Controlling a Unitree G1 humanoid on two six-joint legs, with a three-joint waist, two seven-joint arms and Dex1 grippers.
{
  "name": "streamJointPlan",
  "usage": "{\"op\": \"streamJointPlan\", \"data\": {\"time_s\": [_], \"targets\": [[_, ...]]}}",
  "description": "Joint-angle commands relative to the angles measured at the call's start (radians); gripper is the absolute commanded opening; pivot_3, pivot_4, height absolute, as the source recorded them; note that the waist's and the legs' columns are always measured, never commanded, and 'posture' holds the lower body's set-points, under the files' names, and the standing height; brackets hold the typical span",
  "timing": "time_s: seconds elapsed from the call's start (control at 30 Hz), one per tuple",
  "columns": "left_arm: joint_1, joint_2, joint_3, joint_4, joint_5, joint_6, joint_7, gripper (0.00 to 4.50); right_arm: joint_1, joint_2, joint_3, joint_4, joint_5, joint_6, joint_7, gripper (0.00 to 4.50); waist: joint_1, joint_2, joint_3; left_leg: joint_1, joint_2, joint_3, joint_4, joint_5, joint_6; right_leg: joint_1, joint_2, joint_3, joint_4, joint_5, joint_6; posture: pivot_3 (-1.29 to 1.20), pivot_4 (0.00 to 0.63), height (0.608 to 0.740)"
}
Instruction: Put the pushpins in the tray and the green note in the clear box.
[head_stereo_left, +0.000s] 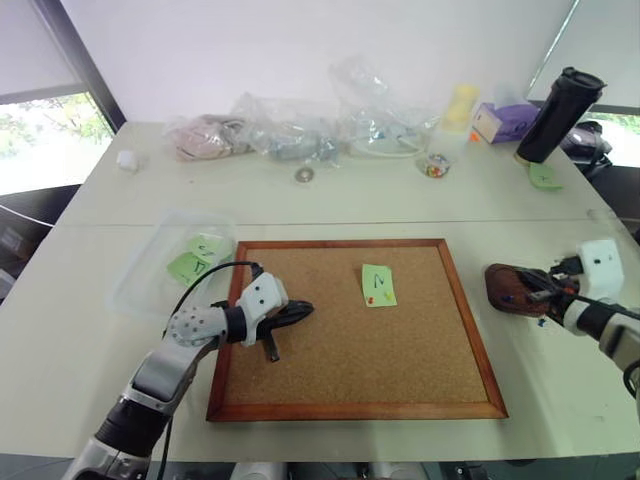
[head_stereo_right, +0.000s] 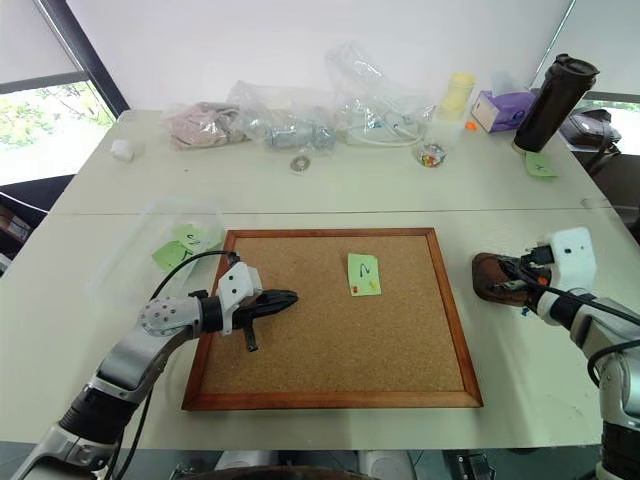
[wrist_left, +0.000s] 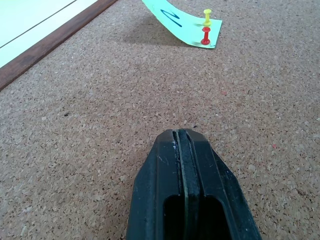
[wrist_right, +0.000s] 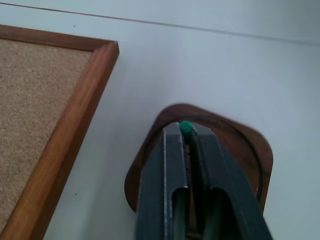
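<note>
The right gripper (wrist_right: 186, 131) pinches a green pin (wrist_right: 185, 127) over the tray (wrist_right: 247, 150) — the left gripper (wrist_left: 182, 137) sits closed; two pins (wrist_left: 206, 30) and the note (head_stereo_left: 378, 285) remain on the corkboard (head_stereo_left: 330, 340).

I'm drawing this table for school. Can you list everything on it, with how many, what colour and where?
corkboard: 1, brown with wood frame, middle of the table
green note: 1, light green, pinned on the corkboard
pushpins: 1 red and 1 yellow in the note's corner; 1 green in the right gripper
tray: 1, dark brown, right of the corkboard
clear box: 1, see-through, left of the corkboard, green notes inside
bags: several, clear, far side
bottle: 1, black, far right
table: 1, white
left gripper: shut, over the corkboard
right gripper: shut on the green pushpin, over the tray
</note>
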Motion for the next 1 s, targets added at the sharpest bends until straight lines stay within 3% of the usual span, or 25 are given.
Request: {"op": "streamJointPlan", "data": {"time_s": [0.03,0.17,0.2,0.3,0.5,0.73,0.9,1.0], "targets": [[0.026,0.006,-0.038,0.018,0.029,0.024,-0.013,0.0,0.001,0.005,-0.023,0.009,-0.003,-0.037,-0.012,0.06,0.001,0.0,0.0,0.0,0.0,0.0,0.0,0.0,0.0,0.0,0.0,0.0,0.0,0.0,0.0,0.0,0.15,0.74],[0.028,0.003,-0.039,0.019,0.032,0.021,-0.01,0.0,0.0,0.016,-0.021,0.036,0.006,-0.048,-0.017,0.06,0.002,0.0,0.0,0.0,0.0,0.0,0.0,0.0,0.0,0.0,0.0,0.0,0.0,0.0,0.0,0.0,0.15,0.74],[0.028,0.003,-0.038,0.02,0.032,0.021,-0.01,0.0,-0.004,0.016,-0.019,0.043,0.007,-0.051,-0.019,0.34,0.002,0.0,0.0,0.0,0.0,0.0,0.0,0.0,0.0,0.0,0.0,0.0,0.0,0.0,0.0,0.0,0.15,0.74],[0.028,0.003,-0.039,0.023,0.034,0.018,-0.01,0.0,-0.019,0.024,-0.016,0.064,0.016,-0.052,-0.023,1.44,0.002,0.0,0.0,0.0,0.0,0.0,0.0,0.0,0.0,0.0,0.0,0.0,0.0,0.0,0.0,0.0,0.15,0.74],[0.027,0.001,-0.039,0.024,0.035,0.013,-0.009,0.0,-0.032,0.034,0.011,0.106,-0.004,-0.094,-0.033,4.44,0.002,0.0,0.0,0.0,0.0,0.0,0.0,0.0,0.0,0.0,0.0,0.0,0.0,0.0,0.0,0.0,0.15,0.74],[0.026,0.001,-0.035,0.025,0.034,0.013,-0.008,0.0,-0.04,0.037,0.004,0.104,0.023,-0.098,-0.031,4.44,0.002,0.0,0.0,0.0,0.0,0.0,0.0,0.0,0.0,0.0,0.0,0.0,0.0,0.0,0.0,0.0,0.15,0.74],[0.027,0.002,-0.032,0.021,0.033,0.019,-0.007,0.0,-0.046,0.009,0.029,-0.11,0.196,0.001,0.072,4.44,0.002,0.002,0.0,0.0,0.0,0.0,0.0,0.0,0.0,0.0,0.0,0.0,0.0,0.0,0.0,0.0,0.15,0.74],[0.023,0.001,-0.033,0.025,0.032,0.019,-0.009,0.0,-0.061,-0.003,0.128,-0.213,0.234,0.049,0.099,4.44,0.002,0.001,0.0,0.0,0.0,-0.001,0.0,0.0,0.0,0.0,0.0,0.0,0.0,0.0,0.0,0.0,0.15,0.74]]}}
